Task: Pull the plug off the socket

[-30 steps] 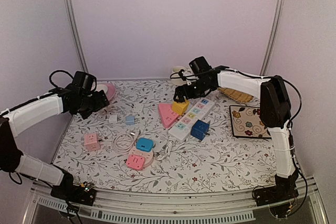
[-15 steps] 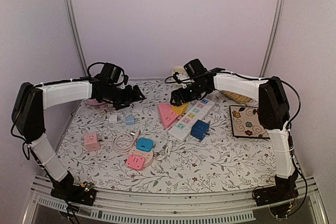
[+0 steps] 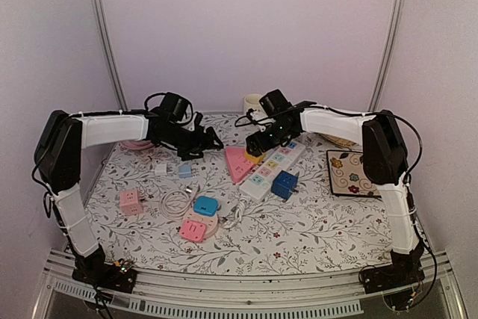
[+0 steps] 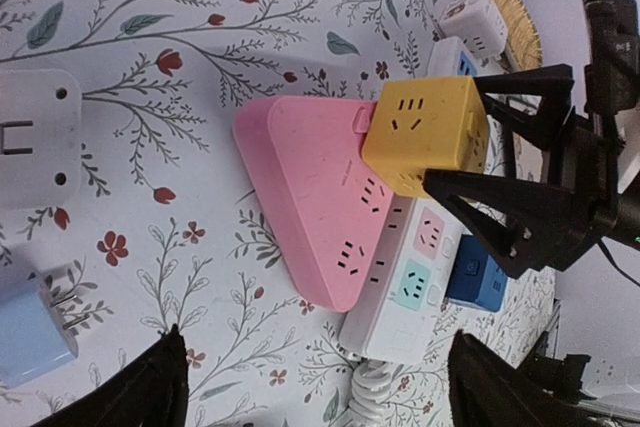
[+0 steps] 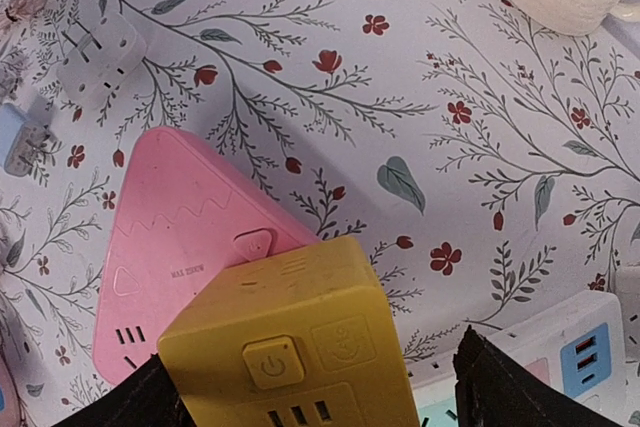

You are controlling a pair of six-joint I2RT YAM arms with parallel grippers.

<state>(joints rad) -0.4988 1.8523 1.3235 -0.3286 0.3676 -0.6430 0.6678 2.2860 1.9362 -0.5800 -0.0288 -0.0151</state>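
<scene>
Swung inward, left end effector (image 3: 213, 140) gapes before pink triangle (image 4: 310, 197); right end effector (image 3: 255, 144), apart, straddles yellow cube (image 4: 425, 137).

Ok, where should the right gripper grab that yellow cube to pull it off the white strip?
Take the yellow cube by two opposite flat side walls, coming down from above. Its boxy shape gives parallel faces, it stands proud of the white strip, and the open right gripper hangs over it.

Power symbol on yellow cube (image 5: 290, 337), tiny print on pink triangle (image 5: 180, 232), probably unreadable
</scene>
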